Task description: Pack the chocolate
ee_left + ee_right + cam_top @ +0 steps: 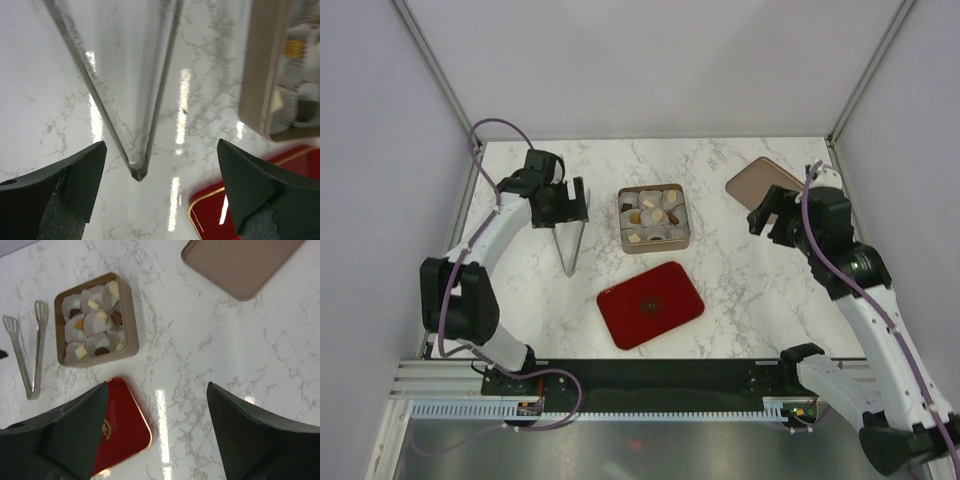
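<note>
The chocolate (658, 214), several dark, tan and cream pieces, sits in grey-white paper cups inside a tan square box (655, 247) at mid-table. It also shows in the right wrist view (101, 317) and, blurred, in the left wrist view (295, 47). My left gripper (572, 205) is open and empty, just left of the box, above a pair of metal tongs (572, 245) lying on the marble. In the left wrist view the tongs (135, 100) run between the open jaws (161, 145). My right gripper (772, 212) is open and empty, right of the box.
A red tray (650, 304) lies in front of the box and carries no chocolate; it shows in both wrist views (235, 215) (125, 435). The tan box lid (763, 183) lies at the back right, next to my right gripper. White walls enclose the table.
</note>
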Motion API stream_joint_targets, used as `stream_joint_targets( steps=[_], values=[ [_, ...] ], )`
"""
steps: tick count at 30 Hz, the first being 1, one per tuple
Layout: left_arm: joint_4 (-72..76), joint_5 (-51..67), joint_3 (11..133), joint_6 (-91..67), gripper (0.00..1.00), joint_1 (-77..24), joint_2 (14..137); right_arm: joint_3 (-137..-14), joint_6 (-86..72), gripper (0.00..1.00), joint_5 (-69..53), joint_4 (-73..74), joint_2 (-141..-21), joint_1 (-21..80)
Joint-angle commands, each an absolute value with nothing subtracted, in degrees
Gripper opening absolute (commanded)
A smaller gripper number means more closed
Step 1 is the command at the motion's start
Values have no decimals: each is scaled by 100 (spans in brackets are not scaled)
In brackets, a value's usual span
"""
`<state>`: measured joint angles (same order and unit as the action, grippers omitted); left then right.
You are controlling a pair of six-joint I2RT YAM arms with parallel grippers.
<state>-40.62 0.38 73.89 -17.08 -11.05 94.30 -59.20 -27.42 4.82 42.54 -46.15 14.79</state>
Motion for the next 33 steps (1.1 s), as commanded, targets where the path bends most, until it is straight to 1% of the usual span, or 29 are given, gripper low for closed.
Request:
stream_joint_targets(
  steps=[1,2,3,4,5,6,7,8,10,11,12,13,16,19,22,25,30,33],
  values=[
    [-4034,1112,7524,-1565,100,-1116,8362,-6695,-2953,87,1115,3639,-5683,1485],
    [-4008,1316,7402,-1521,100,-1116,8202,-6906,-2962,85,1325,3621,-6330,1477],
    [-3973,1684,7331,-1486,100,-1125,8035,-7378,-2971,82,1632,3612,-6667,1468],
    [-3973,1801,7243,-1442,100,-1125,7685,-7618,-2997,76,1844,3612,-7002,1476],
    [-3955,1819,7033,-1433,100,-1125,7516,-7846,-3162,73,2002,3612,-7623,1459],
    [-3938,1880,6901,-1424,100,-1125,7332,-8310,-3234,71,2134,3621,-7933,1442],
    [-3824,1933,6769,-1389,100,-1116,7173,-8549,-3304,67,2179,3612,-8241,1441],
    [-3745,1968,6428,-1389,100,-1125,6859,-8795,-3383,65,2214,3630,-8827,1433],
    [-3473,2319,6084,-1398,100,-1125,6619,-9481,-3603,61,2372,3621,-9393,1441],
    [-3419,2373,5830,-1406,100,-1116,6409,-9692,-3699,61,2469,3638,-9909,1424],
    [-3358,2417,5705,-1450,100,-1125,6329,-10112,-3839,61,2522,3673,-10149,1406],
    [-3236,2478,5600,-1459,100,-1125,6241,-10316,-3919,60,2662,3717,-10613,1389],
    [-3190,2478,5353,-1476,100,-1125,6135,-10924,-4209,56,2996,3867,-11396,1345],
    [-3182,2566,5317,-1477,100,-1125,6082,-11293,-4429,52,3129,3929,-12064,1266],
    [-3173,2435,5282,-1450,100,-1125,5951,-11706,-4517,50,2866,3964,-12715,1169],
    [-3182,2285,5282,-1459,100,-1125,5959,-11979,-4649,49,2839,3868,-13173,1099],
    [-3182,2469,5265,-1468,100,-1125,6126,-12024,-4711,49,2480,3516,-13587,1020],
    [-3173,2549,5265,-1494,99,-1125,6187,-12093,-4667,45,2373,3445,-13886,1020]
  ],
)
